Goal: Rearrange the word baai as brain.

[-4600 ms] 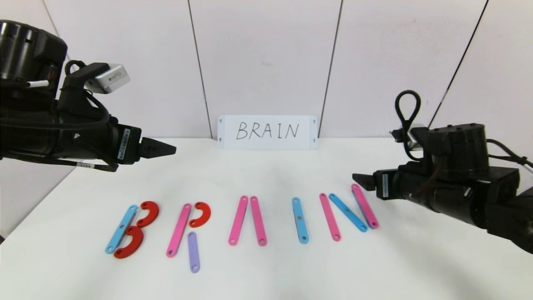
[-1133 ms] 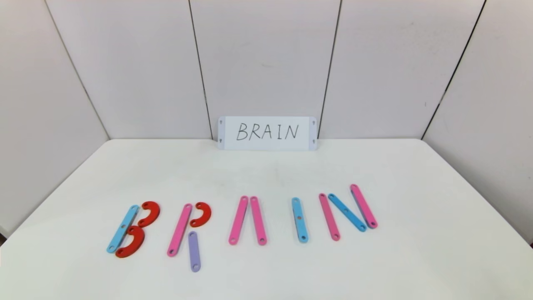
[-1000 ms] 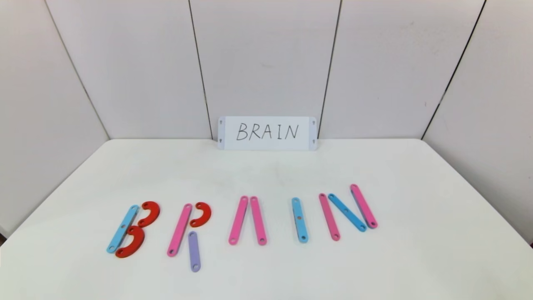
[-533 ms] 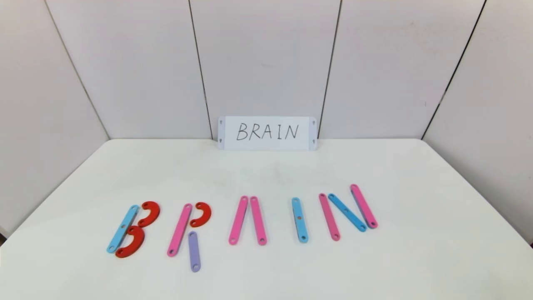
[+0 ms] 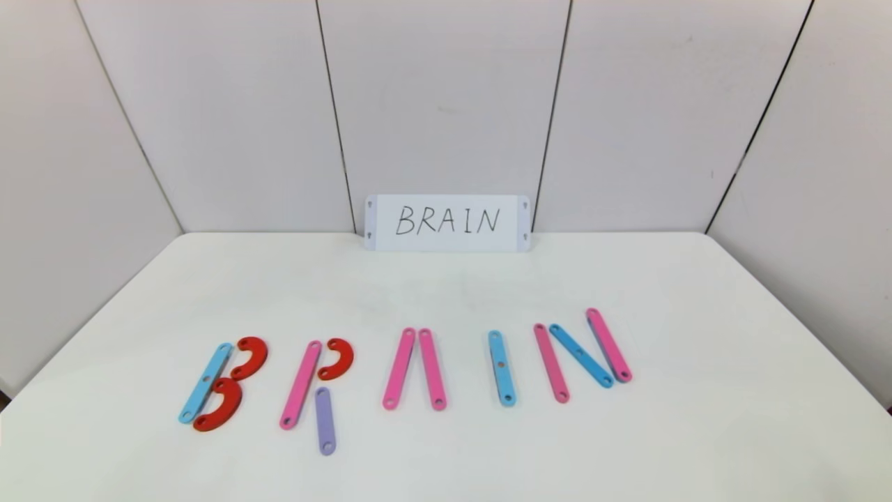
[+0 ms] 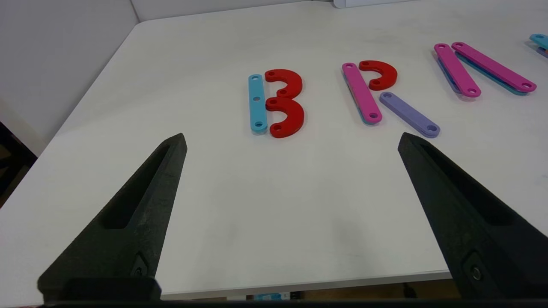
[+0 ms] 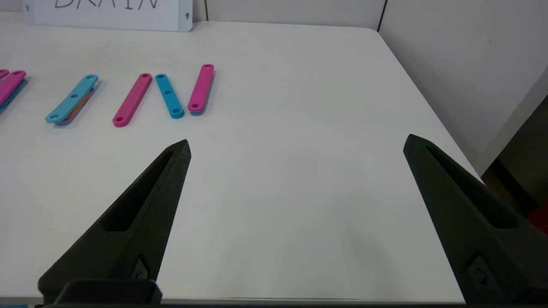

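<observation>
Looks basically done to me: the word (image 5: 404, 373) sits across the middle of the surface (image 5: 697, 432) and already reads B-R-A-I-N, matching the card (image 5: 447, 222) at 12. The left end effector (image 6: 291, 141) and right end effector (image 7: 295, 145) are both spread wide, holding nothing, parked off the near edge. The A seems to have no crossbar (hard to say). Best move: hands off, don't bump the strips.

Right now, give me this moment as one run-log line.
word: reads BRAIN, A lacks crossbar | left gripper: open, empty, at near edge | right gripper: open, empty, at near edge
</observation>
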Motion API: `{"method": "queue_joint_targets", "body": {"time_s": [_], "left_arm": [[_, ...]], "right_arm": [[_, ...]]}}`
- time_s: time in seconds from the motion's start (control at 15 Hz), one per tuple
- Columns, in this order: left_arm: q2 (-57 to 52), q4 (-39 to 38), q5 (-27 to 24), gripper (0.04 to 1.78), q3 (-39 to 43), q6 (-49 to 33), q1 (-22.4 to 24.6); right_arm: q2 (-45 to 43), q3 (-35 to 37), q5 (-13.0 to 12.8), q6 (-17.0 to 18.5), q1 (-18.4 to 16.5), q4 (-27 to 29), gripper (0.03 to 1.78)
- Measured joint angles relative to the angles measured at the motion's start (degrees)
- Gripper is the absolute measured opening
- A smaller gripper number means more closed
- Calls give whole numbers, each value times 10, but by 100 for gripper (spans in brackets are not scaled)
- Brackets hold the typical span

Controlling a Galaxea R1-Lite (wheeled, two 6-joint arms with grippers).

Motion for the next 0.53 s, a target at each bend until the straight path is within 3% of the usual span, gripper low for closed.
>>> {"method": "queue_joint_targets", "body": {"time_s": [0.53], "left_arm": [[0, 5, 0, 173, -1, 4, 0]], "right_arm": [[0, 0, -1, 11, 0, 0, 174]]}}
